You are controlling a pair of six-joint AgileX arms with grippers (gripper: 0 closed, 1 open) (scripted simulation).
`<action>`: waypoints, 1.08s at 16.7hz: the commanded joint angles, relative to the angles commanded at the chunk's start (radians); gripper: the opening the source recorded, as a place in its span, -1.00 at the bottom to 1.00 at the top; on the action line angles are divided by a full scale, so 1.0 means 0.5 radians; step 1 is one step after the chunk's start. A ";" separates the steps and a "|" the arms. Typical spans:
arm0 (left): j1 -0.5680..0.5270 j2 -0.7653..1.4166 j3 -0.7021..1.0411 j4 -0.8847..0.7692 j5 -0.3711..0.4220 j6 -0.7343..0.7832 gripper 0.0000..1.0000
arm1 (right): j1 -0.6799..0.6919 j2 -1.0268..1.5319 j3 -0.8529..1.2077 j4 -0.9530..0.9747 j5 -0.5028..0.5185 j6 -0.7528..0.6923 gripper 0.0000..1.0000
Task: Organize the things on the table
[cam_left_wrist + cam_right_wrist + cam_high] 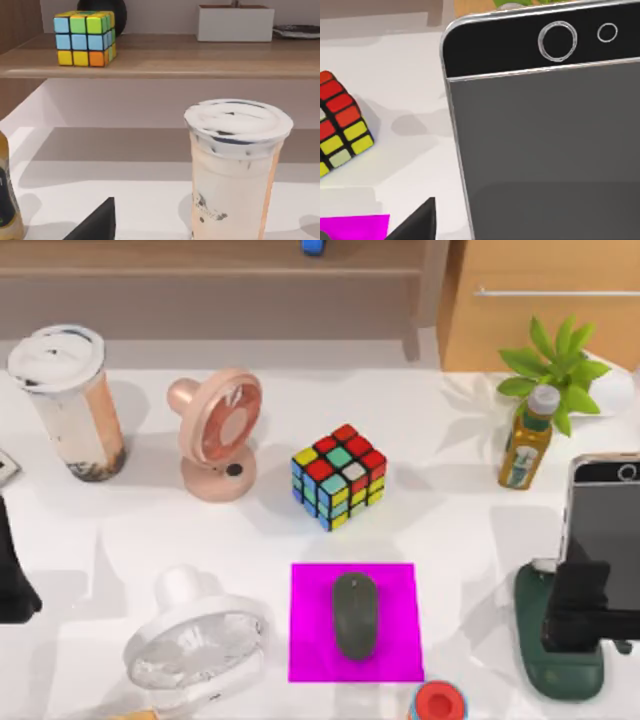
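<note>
- I am working the right gripper (577, 625) at the right edge of the table (460, 530), and it is sitting low against the phone (604, 525), which is standing upright over a dark green stand (545, 655).
- I cannot tell from the top view how far its fingers are parted, nor whether they are pinching the phone; the right wrist view is showing the phone's dark screen (550, 140) close up, so I judge it is either gripped or about to be.
- The mouse (355, 615) is lying on the magenta mat (315, 585), which I judge to be its proper place.
- The cup (68, 400) is standing upright at the far left, and the left wrist view is facing its white lid (237, 122).
- The left gripper (12, 575) is waiting at the left edge, near the cup; its opening I cannot make out either.
- To do this step well, I am aiming to keep the phone vertical and seat it squarely in the stand.
- I am watching 1 risk: tipping the phone toward the bottle (527, 445).
</note>
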 joint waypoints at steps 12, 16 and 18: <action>0.000 0.000 0.000 0.000 0.000 0.000 1.00 | -1.326 -1.219 -0.487 1.060 -1.277 -1.147 1.00; 0.000 0.000 0.000 0.000 0.000 0.000 1.00 | -1.911 -1.424 -0.789 1.161 -1.599 -1.389 1.00; 0.000 0.000 0.000 0.000 0.000 0.000 1.00 | -2.094 -1.502 -0.941 1.191 -1.742 -1.500 1.00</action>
